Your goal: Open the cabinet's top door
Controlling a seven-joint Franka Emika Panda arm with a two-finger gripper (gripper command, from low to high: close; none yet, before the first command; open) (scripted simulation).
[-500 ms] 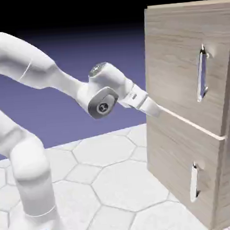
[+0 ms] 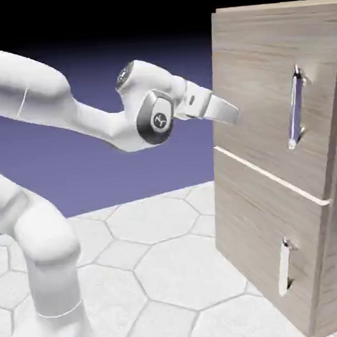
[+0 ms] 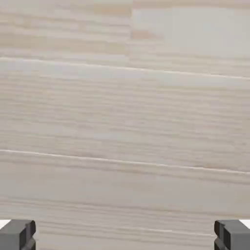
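1. Two views only: exterior and hand. Reached in from about nine o'clock of the exterior view, white arm (image 2: 46,102) stretched rightward, wrist raised to the height of the upper panel.
2. Sat just right of centre, at roughly one o'clock: gripper (image 2: 228,112), tip at or just beside the near edge of the cabinet (image 2: 274,213); touching or apart, could not tell.
3. Spread wide in the hand view, grey fingertips (image 3: 17,235) at seven and five o'clock of the picture, nothing held between them, only wood grain filling the rest.
4. Stood at three o'clock, tall and wood-grained. Shut flush, top door (image 2: 253,73), seam closed above the shorter lower panel (image 2: 261,243).
5. Hung vertical at about two o'clock on the top door, long silver handle (image 2: 295,109), well to the right of the tip and absent from the hand view.
6. Judged to be in the approach step: handle not yet reached, nothing grasped.
7. Called for next, by judgement: travel rightward across the door face to bracket the bar, close on it, then pull outward along the door's arc.
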